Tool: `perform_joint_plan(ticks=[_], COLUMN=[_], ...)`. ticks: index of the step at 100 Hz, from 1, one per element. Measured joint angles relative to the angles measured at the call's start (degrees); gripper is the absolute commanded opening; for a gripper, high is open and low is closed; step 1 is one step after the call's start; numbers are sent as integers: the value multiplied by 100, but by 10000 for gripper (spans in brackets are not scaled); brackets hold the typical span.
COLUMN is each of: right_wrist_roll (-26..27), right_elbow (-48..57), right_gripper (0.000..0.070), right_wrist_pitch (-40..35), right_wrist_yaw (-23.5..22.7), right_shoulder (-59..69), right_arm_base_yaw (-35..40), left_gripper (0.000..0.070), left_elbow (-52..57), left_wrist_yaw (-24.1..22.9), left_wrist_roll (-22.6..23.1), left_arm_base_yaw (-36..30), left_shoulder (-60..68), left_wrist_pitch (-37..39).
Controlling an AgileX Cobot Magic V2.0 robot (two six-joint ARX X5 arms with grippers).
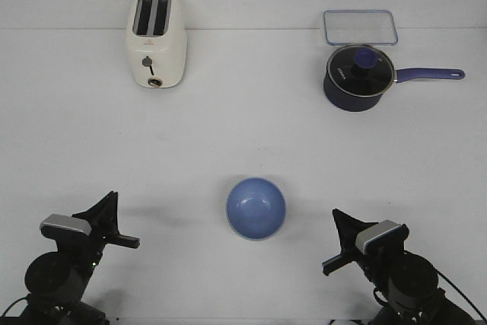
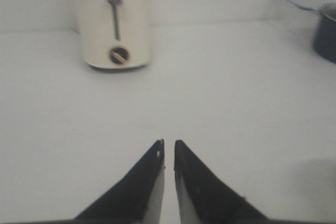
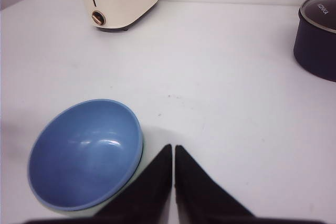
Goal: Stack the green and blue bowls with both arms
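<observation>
Both grippers sit with jaws nearly closed and hold nothing: the left gripper hovers at about eight o'clock above the table, the right gripper at about four o'clock. Between them, near six o'clock, the blue bowl stands upright; in the right wrist view a pale greenish edge peeks from under its lower rim, which suggests the green bowl is already nested beneath, though it is too slight to be sure. If so, the stack looks done, and the sound move is to keep both arms well apart from it. Farther out, a cream toaster stands at eleven o'clock, a dark-blue lidded saucepan at two o'clock, with a clear container lid just behind it.
</observation>
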Motion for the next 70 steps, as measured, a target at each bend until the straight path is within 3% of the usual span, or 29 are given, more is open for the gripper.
perform_joint_plan(ticks=[12, 23, 42, 70], right_wrist_roll=[2, 2, 2, 2], right_elbow=[0, 0, 2, 0], right_gripper=[10, 10, 10, 10], right_wrist_pitch=[0, 0, 0, 4], right_wrist_yaw=[0, 0, 2, 2], right_shoulder=[0, 0, 0, 0], right_arm_base_yaw=[0, 0, 0, 0], left_gripper=[15, 15, 15, 15], left_elbow=[-1093, -1777, -2251, -2253], left_wrist_yaw=[42, 251, 614, 632], left_wrist_roll=[398, 496, 566, 472], left_arm_base_yaw=[1143, 1683, 1971, 1971], left_shoulder=[-697, -1180, -1320, -1318], left_wrist_pitch=[667, 846, 1139, 1191])
